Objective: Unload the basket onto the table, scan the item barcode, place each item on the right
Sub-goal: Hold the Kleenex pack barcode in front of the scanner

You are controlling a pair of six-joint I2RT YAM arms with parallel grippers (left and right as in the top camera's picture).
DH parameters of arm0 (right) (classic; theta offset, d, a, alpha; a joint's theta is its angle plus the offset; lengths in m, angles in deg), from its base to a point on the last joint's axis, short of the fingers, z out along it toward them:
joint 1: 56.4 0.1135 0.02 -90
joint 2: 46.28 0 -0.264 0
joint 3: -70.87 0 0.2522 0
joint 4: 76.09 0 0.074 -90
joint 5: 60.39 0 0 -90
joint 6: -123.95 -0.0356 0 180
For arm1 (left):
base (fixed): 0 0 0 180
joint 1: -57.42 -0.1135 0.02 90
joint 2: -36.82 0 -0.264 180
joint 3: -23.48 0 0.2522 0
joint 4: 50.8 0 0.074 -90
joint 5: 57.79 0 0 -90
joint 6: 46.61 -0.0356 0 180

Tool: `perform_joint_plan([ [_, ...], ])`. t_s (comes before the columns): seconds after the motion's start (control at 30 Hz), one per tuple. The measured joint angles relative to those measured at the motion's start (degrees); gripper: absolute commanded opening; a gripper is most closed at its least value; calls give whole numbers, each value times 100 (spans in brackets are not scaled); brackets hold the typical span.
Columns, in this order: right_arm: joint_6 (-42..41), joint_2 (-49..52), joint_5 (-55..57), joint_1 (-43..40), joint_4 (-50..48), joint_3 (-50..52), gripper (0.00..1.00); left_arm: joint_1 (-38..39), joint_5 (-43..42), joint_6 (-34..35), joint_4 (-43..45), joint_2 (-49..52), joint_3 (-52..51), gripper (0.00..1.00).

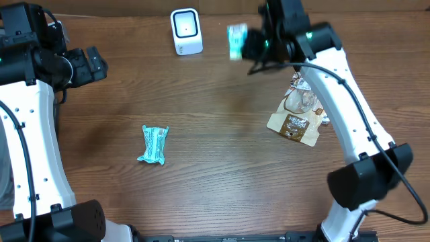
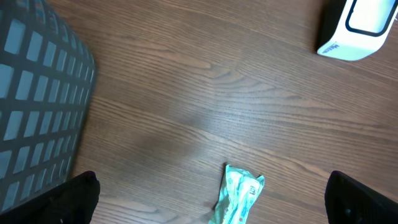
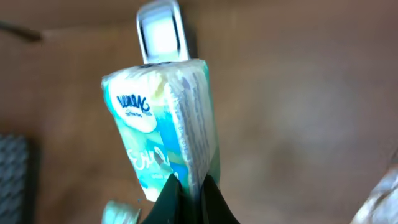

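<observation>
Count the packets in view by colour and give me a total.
Teal: 2, the loose teal packet and the held teal packet in the right gripper
Brown: 1, the brown packet
Total: 3

Showing a dark brown wood-grain tabletop (image 1: 222, 188) filling the overhead view; catching soft, even light; bordering a paler tan strip (image 1: 121, 5) along the far edge.

Wooden table (image 1: 222, 168), scanner (image 1: 186, 31), green packet (image 1: 154, 144), brown pouch (image 1: 295, 125)
</observation>
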Motion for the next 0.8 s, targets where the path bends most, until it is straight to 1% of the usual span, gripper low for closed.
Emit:
perform_joint_plan([
  [0.07,151,328,667,214,109,-717,4,0,-2,0,-2,0,0,100],
  [0.17,501,938,1788,601,-74,-1561,4,0,-2,0,0,0,0,99],
  [0.23,791,1292,2485,850,-398,-1746,4,0,-2,0,0,0,0,100],
  [0.33,1403,1821,3462,1180,-1196,-1764,4,0,-2,0,0,0,2,100],
  [0.43,2347,2402,4210,1449,-2146,-1759,4,0,-2,0,2,0,4,100],
  [0.57,3703,2988,4669,1646,-3418,-1755,4,0,0,0,4,0,4,100],
  [0.67,4699,3303,4793,1672,-4234,-1755,4,0,-4,0,-2,0,4,100],
  [0.8,5707,3626,4701,1631,-4518,-1755,4,0,-2,0,0,0,4,99],
])
